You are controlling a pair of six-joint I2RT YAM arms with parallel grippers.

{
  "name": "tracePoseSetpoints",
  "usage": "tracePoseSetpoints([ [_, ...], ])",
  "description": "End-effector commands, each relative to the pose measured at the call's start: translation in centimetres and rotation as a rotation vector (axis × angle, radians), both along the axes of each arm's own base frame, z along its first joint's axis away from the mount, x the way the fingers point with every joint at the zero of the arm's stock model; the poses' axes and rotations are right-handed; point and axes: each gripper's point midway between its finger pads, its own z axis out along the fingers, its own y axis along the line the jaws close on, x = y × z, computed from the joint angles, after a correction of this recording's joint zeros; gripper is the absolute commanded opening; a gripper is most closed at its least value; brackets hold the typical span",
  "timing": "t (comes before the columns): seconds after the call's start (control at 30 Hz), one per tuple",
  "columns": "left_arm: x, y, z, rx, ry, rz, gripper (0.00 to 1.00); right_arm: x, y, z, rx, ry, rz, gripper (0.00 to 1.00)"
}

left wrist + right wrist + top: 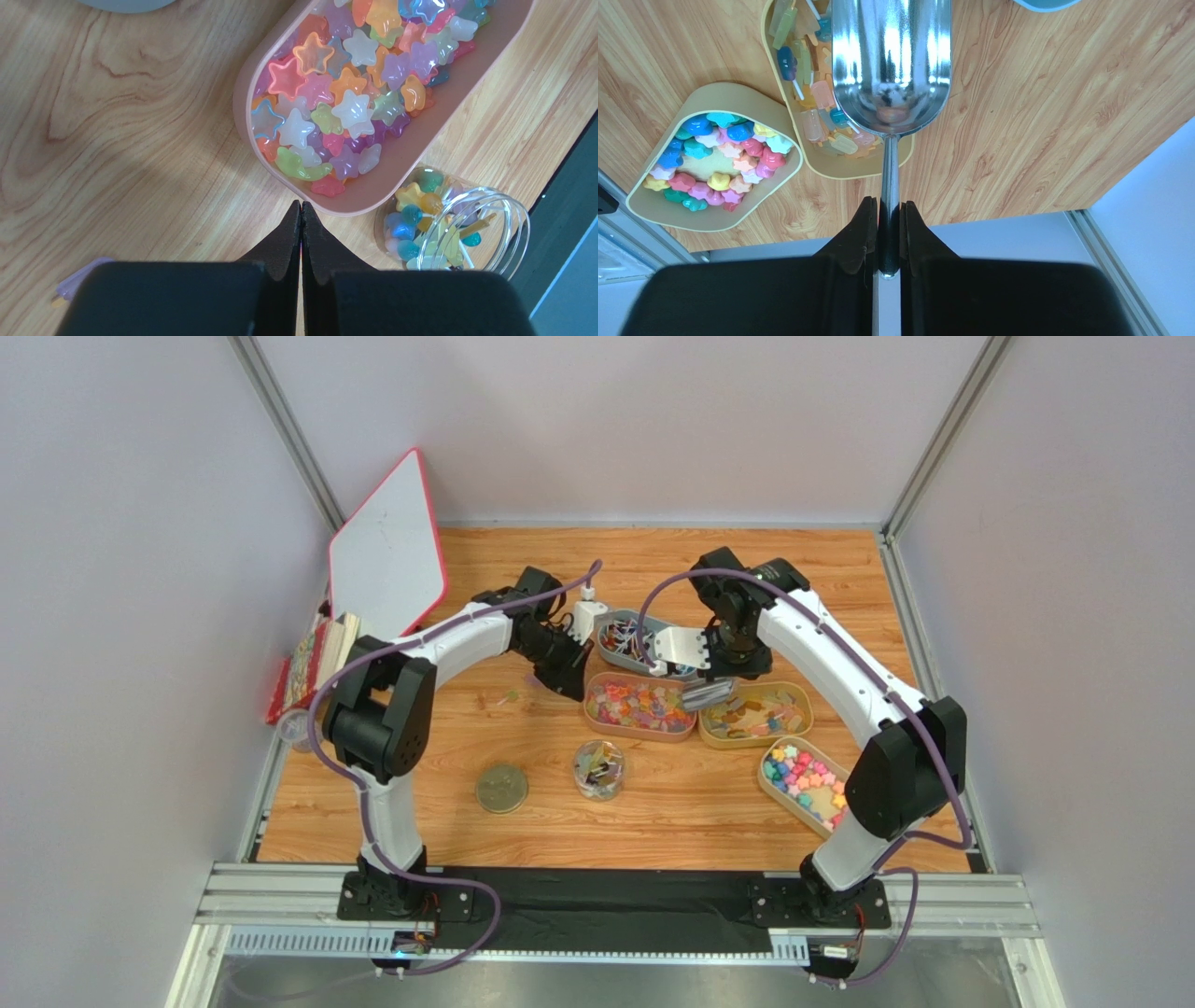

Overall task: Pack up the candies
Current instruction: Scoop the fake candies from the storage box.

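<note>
left fingers (284,241): pressed together, empty | right fingers (859,231): pinching scoop (892,63) handle | star candies (337,105) in tray (414,164), 1 o'clock of left fingers

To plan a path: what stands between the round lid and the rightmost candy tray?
The small clear jar stands there; the top view shows it.
</note>
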Motion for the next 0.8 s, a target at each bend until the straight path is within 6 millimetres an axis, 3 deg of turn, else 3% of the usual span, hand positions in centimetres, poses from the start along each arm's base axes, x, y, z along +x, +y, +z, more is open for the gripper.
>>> tracePoseSetpoints([
  [0.0, 0.5, -1.1, 0.0, -0.049, 0.013, 0.024, 0.0, -6.5, -4.5, 1.3, -0.201, 0.232, -0.006, 0.0],
  [0.47, -3.2, -3.7, -1.1, -0.088, 0.086, -0.049, 0.0, -6.3, -4.3, 0.2, -0.332, 0.253, 0.053, 0.0],
  [0.77, -3.6, -4.8, -0.3, -0.119, 0.075, -0.075, 0.0, -5.8, -4.7, -0.8, -0.427, 0.283, 0.09, 0.0],
])
